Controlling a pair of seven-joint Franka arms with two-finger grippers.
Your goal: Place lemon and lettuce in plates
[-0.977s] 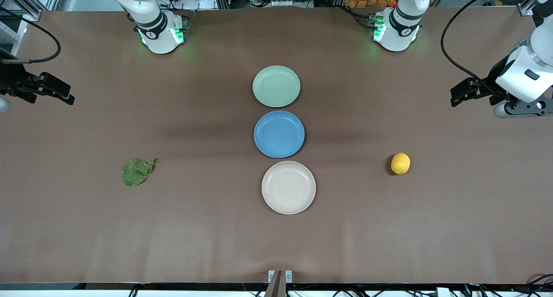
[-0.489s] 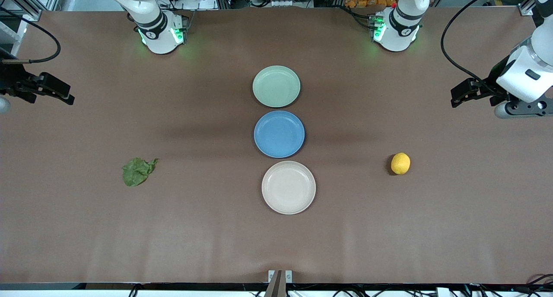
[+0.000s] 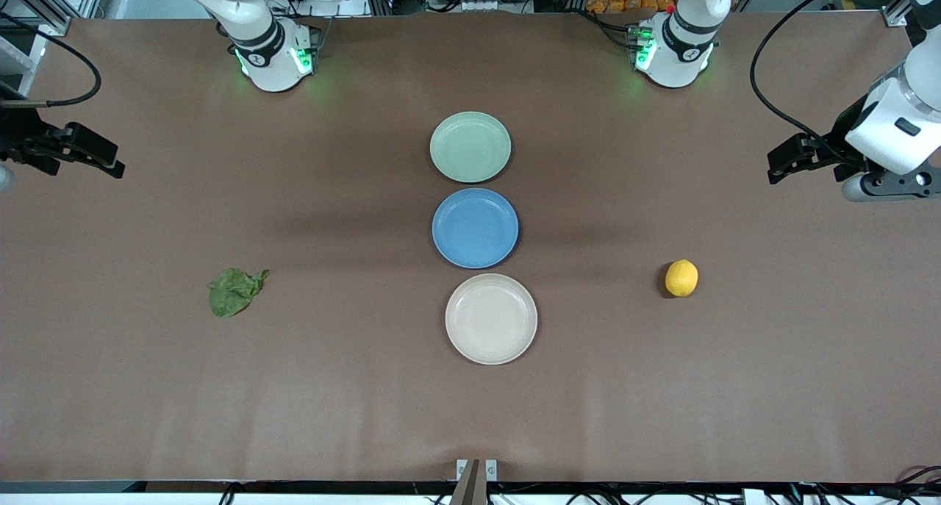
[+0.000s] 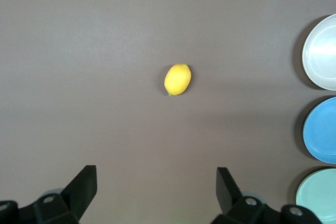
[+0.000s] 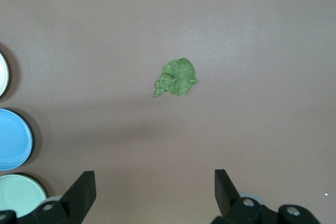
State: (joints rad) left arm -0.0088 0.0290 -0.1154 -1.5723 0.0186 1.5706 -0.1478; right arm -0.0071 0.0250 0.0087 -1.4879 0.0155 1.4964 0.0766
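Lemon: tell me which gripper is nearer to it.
Left. The left gripper hangs open over the table's left-arm end, well above the lemon. The right gripper, also open, is over the right-arm end, past the plates, nearer the lettuce.

Three plates stand in a row down the middle of the bench (image 3: 367, 417), rims nearly touching. The first plate (image 3: 470, 146) lies farthest from the front camera, the middle plate (image 3: 475, 228) comes next, and the third plate (image 3: 491, 318) lies nearest. The lettuce (image 3: 234, 292) lies on the bench toward the right arm's end, well apart from the plates and roughly level with the gap between the middle and third plates. The lemon (image 3: 681, 278) lies on the bench toward the left arm's end, likewise well apart and level with that same gap. No plate holds anything.
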